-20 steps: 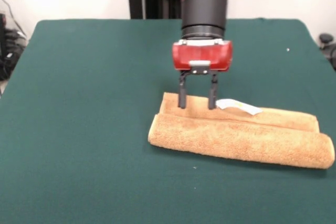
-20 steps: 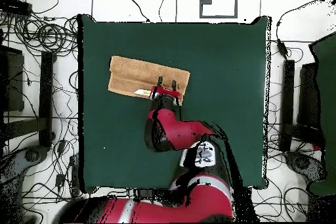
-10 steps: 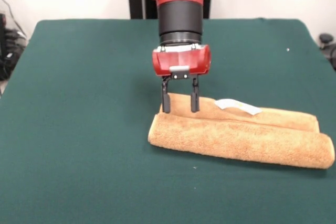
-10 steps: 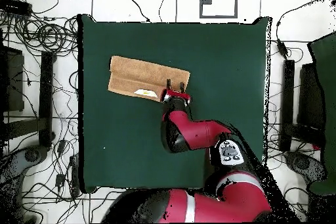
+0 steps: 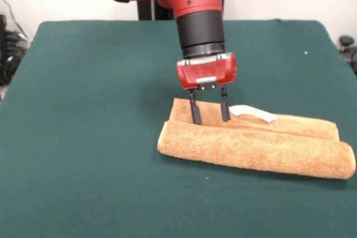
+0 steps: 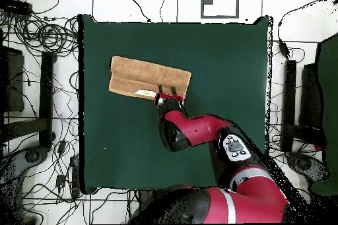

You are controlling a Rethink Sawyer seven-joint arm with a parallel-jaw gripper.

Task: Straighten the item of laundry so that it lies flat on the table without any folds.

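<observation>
The end effector (image 5: pixel 210 120) is hanging open and empty over the folded towel (image 5: pixel 262 149) (beside its tag (image 5: pixel 254 113)); it should be pinching only the top layer.

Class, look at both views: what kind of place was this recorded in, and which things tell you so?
Most likely a robotics lab. A red arm with an open pincer works over a folded towel on a green-covered table, and loose cables lie over the floor around it.
</observation>
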